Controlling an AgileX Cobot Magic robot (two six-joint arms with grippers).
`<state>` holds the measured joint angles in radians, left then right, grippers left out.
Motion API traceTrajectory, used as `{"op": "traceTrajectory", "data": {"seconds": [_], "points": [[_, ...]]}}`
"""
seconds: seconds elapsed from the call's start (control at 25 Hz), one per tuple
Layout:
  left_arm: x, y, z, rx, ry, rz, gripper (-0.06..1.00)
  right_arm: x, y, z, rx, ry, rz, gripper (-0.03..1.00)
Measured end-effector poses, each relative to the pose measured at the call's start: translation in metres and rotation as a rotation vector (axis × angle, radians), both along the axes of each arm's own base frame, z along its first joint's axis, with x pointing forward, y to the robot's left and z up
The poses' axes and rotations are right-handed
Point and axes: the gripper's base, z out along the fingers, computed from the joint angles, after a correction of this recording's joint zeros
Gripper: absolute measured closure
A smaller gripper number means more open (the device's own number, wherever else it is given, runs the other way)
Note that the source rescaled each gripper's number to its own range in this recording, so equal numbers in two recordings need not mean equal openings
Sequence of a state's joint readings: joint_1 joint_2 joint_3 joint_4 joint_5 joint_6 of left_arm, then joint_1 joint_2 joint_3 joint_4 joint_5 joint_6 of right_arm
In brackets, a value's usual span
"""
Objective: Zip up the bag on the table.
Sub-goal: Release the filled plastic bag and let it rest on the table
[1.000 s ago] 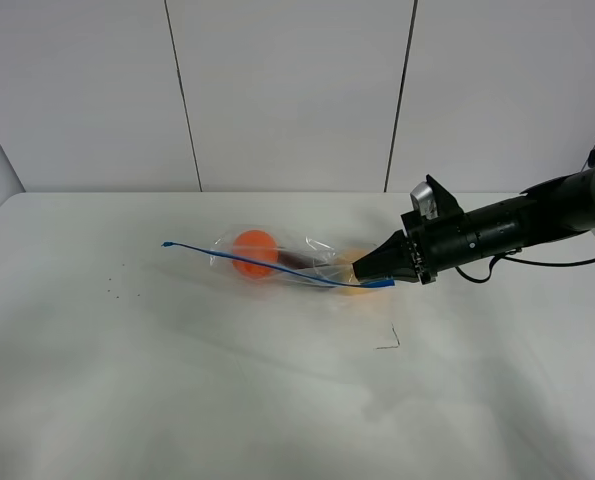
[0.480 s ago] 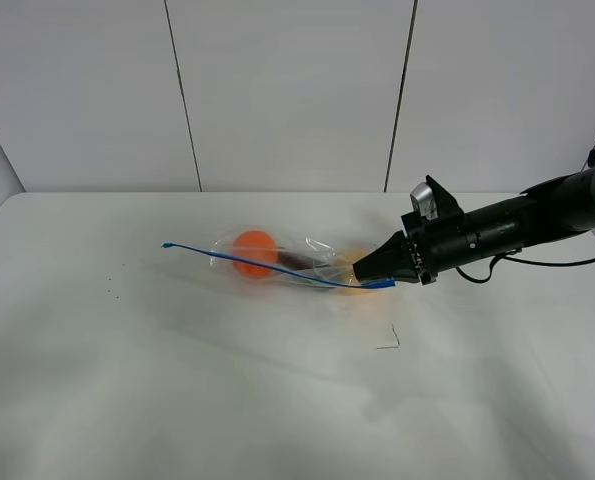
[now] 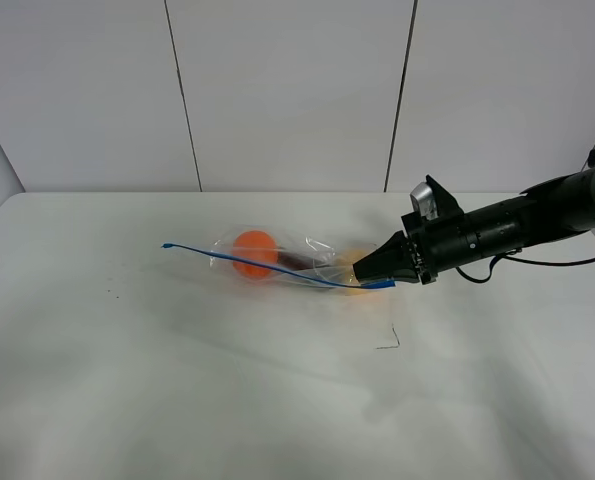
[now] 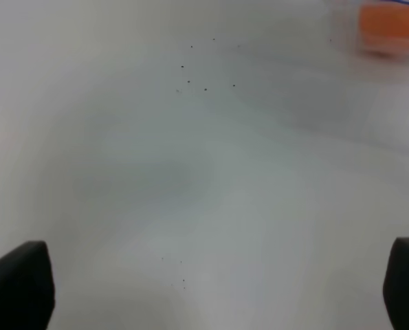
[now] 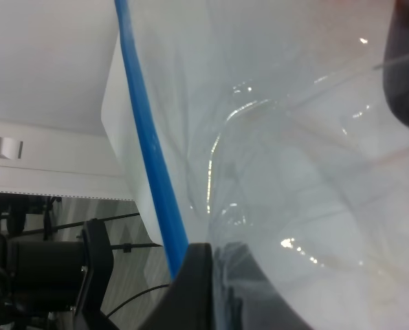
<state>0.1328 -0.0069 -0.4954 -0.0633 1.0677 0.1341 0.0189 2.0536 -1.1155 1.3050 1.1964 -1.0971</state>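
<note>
**A:** Status on the zip?

**B:** Right gripper (image 3: 369, 271) is clamped shut on the clear film beside the blue zip strip (image 3: 267, 268) at the end of the bag (image 3: 287, 265) nearest it. The strip runs from the fingertips away across the table (image 3: 177, 400) to a free tip at the far end, lifted slightly off the surface.

**A:** Sealed yet?

**B:** Can't confirm. My read: it's at the starting end with the whole strip still ahead of the fingers, so the closing run is mostly or entirely left. The right wrist view shows clear film bunched between the fingers (image 5: 197, 289) with the strip passing beside them, but not whether the two tracks are mated.

**A:** Left arm?

**B:** Not in the overhead view. On its wrist camera the left gripper (image 4: 218, 289) has fingers spread wide, nothing between them, only bare tabletop (image 4: 190, 172) ahead. The orange produce (image 4: 390, 27) sits well beyond the fingers, at the frame's corner, blurred.

**A:** So nobody's holding the far end.

**B:** Correct. Bag lies loose; the far end will likely need pinning before the right gripper pulls along.

**A:** Anything else unclear?

**B:** Contents: orange ball (image 3: 254, 253) is plain, a dark item (image 3: 295, 262) next to it, something yellowish right at the right fingertips, mostly hidden. No slider visible, if there is one.
</note>
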Motion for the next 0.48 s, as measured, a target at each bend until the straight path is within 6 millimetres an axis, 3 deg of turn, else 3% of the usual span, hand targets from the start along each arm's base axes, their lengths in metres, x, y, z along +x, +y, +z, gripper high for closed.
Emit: {"op": "traceTrajectory", "data": {"seconds": [0.48], "points": [[-0.0003, 0.0054, -0.0008, -0.022, 0.005, 0.088, -0.06, 0.0000, 0.0000, 0.0000, 0.000, -0.001, 0.001, 0.97]]}}
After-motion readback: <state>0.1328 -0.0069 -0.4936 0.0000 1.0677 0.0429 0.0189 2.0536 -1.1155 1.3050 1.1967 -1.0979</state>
